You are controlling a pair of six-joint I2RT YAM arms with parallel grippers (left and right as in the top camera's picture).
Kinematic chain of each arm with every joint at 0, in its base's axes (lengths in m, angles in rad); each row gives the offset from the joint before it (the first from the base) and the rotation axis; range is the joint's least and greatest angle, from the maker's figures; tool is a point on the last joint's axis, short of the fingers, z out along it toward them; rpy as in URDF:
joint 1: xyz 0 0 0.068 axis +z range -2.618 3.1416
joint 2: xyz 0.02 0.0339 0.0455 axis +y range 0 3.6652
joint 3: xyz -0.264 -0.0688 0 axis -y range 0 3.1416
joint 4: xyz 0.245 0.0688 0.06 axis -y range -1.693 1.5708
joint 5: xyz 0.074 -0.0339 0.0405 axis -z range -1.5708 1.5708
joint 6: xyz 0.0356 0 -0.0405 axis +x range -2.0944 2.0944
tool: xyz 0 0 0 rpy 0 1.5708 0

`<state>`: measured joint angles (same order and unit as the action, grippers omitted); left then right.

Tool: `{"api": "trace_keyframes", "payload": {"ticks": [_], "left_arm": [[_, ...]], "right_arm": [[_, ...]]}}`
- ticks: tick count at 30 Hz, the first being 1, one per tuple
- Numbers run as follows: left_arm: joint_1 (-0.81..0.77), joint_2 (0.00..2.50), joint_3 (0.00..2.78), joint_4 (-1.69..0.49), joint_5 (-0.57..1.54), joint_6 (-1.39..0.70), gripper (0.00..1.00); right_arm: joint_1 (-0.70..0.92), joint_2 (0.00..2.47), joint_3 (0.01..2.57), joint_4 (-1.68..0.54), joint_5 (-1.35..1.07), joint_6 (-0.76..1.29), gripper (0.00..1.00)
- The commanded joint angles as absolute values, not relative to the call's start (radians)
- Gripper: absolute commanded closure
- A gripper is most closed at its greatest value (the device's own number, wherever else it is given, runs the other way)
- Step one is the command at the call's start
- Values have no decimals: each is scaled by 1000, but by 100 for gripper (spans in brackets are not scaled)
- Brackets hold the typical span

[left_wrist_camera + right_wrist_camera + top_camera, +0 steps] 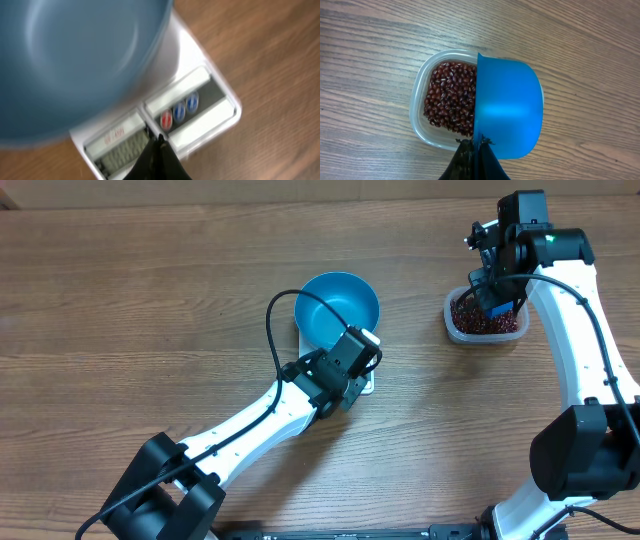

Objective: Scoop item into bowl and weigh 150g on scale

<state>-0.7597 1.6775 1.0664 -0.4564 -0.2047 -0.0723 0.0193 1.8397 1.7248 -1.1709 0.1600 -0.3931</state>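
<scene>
I read the left gripper (pixel 155 144) closed, empty; scale (pixel 212 97) directly beneath its tips, bowl (pixel 75 65) just ahead. Right gripper (pixel 474 144) clamps the scoop (pixel 509 107); beans (pixel 450 100) and tub (pixel 415 107) lie beneath it.

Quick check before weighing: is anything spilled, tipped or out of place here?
Nothing stands out: the small red-brown beans lie inside the clear plastic tub, and the round deep blue bowl sits upright on the flat white scale.
</scene>
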Motion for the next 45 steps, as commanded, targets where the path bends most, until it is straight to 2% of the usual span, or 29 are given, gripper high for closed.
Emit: {"api": "trace_keyframes", "payload": {"ticks": [1, 10, 28, 41, 45], "left_arm": [[-755, 1666, 1065, -527, -189, -146, 96], [-750, 1668, 1063, -605, -191, -263, 96], [-706, 1715, 1063, -513, -189, -270, 96], [-707, 1681, 1076, -532, -183, -270, 96], [-706, 1619, 1152, -617, -160, -271, 96]], "right_arm": [[10, 1843, 1721, -1165, 152, -389, 96], [10, 1843, 1721, -1165, 152, -389, 96], [10, 1843, 1721, -1164, 152, -389, 96], [10, 1843, 1721, -1165, 153, -389, 96], [10, 1843, 1721, -1172, 153, -389, 96]]}}
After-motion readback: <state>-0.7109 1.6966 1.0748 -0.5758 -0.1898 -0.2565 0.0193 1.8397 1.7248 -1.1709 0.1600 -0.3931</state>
